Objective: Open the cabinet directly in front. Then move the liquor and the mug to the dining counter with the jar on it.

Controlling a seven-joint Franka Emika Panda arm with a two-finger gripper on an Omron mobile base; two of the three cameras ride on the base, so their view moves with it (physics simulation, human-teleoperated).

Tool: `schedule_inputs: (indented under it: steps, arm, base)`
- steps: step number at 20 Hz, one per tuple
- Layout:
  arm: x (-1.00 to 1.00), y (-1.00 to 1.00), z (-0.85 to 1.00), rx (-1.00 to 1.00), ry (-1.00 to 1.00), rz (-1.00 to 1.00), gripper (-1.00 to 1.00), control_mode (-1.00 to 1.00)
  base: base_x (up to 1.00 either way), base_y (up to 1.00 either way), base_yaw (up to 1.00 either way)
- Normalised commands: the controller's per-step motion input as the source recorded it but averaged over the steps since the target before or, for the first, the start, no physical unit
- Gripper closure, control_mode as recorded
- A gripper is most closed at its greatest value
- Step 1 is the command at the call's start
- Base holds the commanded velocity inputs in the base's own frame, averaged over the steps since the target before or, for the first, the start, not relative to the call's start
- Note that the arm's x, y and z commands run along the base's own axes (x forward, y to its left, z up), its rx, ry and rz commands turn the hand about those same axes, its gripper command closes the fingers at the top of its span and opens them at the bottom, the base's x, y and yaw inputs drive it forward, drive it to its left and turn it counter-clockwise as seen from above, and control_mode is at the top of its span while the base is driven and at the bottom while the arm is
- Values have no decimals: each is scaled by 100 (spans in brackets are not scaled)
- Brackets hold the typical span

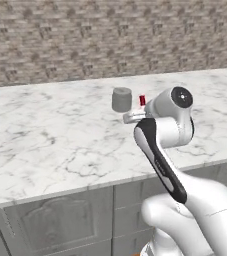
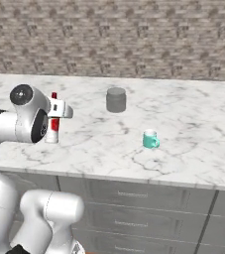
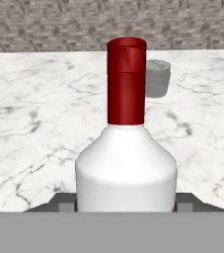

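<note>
My gripper [image 2: 59, 110] is shut on the liquor [image 3: 126, 163], a white bottle with a red cap and neck, held upright low over the dining counter [image 2: 193, 124]. The bottle's base is close to the marble; contact cannot be told. In the left base view the arm hides most of the liquor, leaving its red cap [image 1: 142, 100] beside the gripper [image 1: 132, 117]. The grey jar [image 2: 116, 99] stands on the counter just beyond the bottle. The teal mug [image 2: 150, 139] sits upright on the same counter, nearer the front edge to the right. The cabinet is out of view.
A stone-tile wall runs behind the counter. Grey drawers [image 2: 134, 208] lie under the counter's front edge. Wide bare marble [image 1: 45, 135] spreads to the left of the jar [image 1: 121, 99].
</note>
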Motion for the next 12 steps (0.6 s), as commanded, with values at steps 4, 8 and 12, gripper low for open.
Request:
schedule_inputs:
  steps: [4,8,12]
  arm:
    - [54,4,-59,-1,-4,0,100,-100]
    - [79,0,-40,6,-7,0,100,-100]
    - [95,0,-31,4,-11,0,100,-100]
  base:
    - [0,0,0]
    - [0,0,0]
    - [0,0,0]
